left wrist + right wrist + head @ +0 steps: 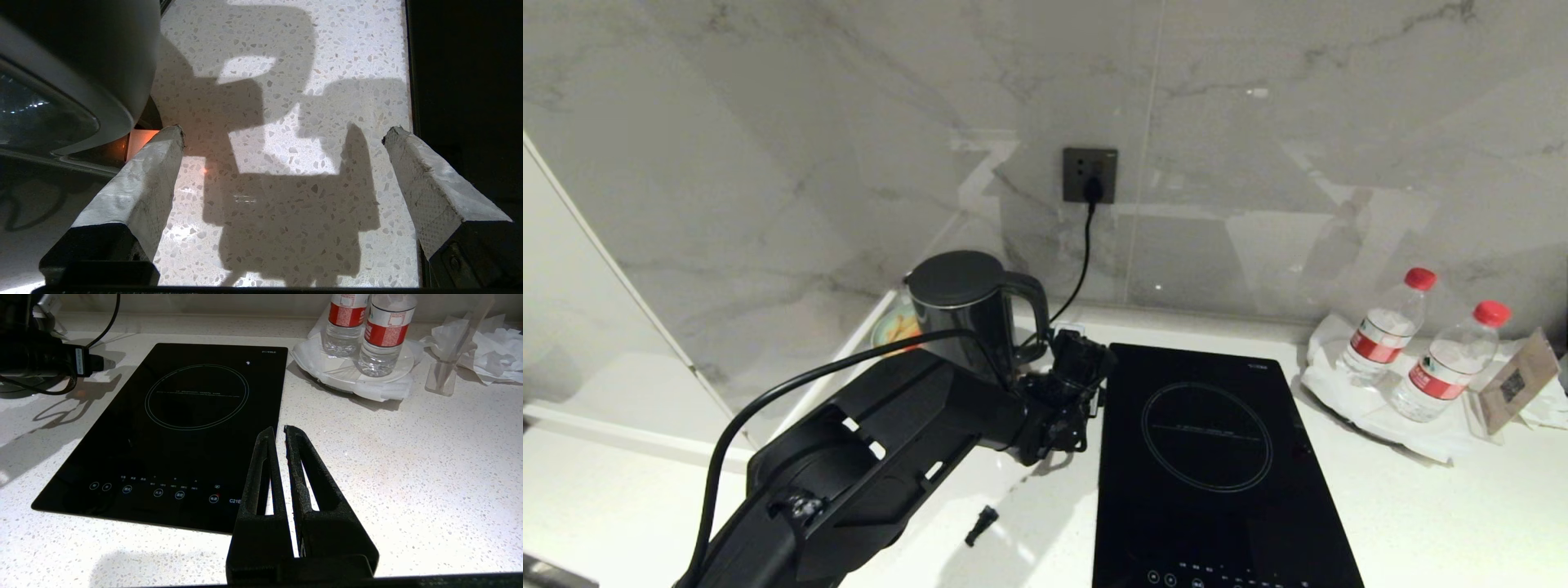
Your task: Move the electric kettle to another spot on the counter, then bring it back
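Observation:
The electric kettle (968, 314), tall and glossy black with a loop handle on its right side, stands at the back left of the white speckled counter (1421, 506). My left gripper (1085, 359) hangs just right of that handle, between the kettle and the cooktop. In the left wrist view the left gripper (284, 132) is open wide with only bare counter (286, 61) between its taped fingers. The kettle (73, 53) bulges beside one finger, with an orange glow low down. My right gripper (279, 430) is shut and empty over the counter's front part (408, 477).
A black glass cooktop (1217, 457) lies right of the left gripper. A cord runs from the kettle's foot up to a wall socket (1089, 174). Two water bottles (1388, 335) stand on a white plate at the far right. A small black piece (982, 524) lies near the front.

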`<state>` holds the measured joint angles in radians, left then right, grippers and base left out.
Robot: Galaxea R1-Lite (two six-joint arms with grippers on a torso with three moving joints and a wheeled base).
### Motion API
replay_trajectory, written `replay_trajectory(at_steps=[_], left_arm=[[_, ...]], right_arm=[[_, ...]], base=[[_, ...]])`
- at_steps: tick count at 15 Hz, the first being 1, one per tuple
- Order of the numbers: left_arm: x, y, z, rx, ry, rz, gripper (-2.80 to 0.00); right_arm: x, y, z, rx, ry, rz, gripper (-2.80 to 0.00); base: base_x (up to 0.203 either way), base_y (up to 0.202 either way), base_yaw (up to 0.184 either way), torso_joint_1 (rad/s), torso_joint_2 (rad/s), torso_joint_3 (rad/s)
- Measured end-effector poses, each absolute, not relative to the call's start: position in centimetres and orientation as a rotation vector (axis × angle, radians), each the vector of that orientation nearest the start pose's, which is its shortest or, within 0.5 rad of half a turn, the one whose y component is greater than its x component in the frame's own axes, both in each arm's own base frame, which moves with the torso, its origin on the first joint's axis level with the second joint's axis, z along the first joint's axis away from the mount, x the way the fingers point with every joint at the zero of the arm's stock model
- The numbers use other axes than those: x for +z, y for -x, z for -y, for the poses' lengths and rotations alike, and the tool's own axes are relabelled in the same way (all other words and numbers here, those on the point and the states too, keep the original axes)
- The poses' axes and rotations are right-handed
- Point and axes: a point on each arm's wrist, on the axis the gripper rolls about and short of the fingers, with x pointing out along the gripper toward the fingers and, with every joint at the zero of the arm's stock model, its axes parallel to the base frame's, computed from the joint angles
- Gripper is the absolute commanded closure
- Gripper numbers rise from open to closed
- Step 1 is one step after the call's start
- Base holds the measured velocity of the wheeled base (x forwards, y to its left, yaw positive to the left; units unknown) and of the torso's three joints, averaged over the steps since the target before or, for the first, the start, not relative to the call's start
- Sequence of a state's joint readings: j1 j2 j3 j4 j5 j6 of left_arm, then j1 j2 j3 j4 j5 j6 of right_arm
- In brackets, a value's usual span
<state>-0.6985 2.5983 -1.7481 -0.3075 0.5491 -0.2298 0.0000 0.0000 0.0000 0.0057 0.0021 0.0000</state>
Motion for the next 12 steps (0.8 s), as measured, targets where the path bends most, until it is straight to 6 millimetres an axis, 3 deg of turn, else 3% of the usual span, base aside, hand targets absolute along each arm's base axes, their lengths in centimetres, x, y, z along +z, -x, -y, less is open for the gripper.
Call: replay_trajectory(at_steps=[12], left_arm=[[3.0,-37.9,32.9,-0.125,-0.098,-0.448,-2.80]], right_arm=[[7.5,2.3,0.0,0.002,0.000,-0.006,0.00]], base=[[0.000,0.000,0.000,0.000,0.00,0.000]])
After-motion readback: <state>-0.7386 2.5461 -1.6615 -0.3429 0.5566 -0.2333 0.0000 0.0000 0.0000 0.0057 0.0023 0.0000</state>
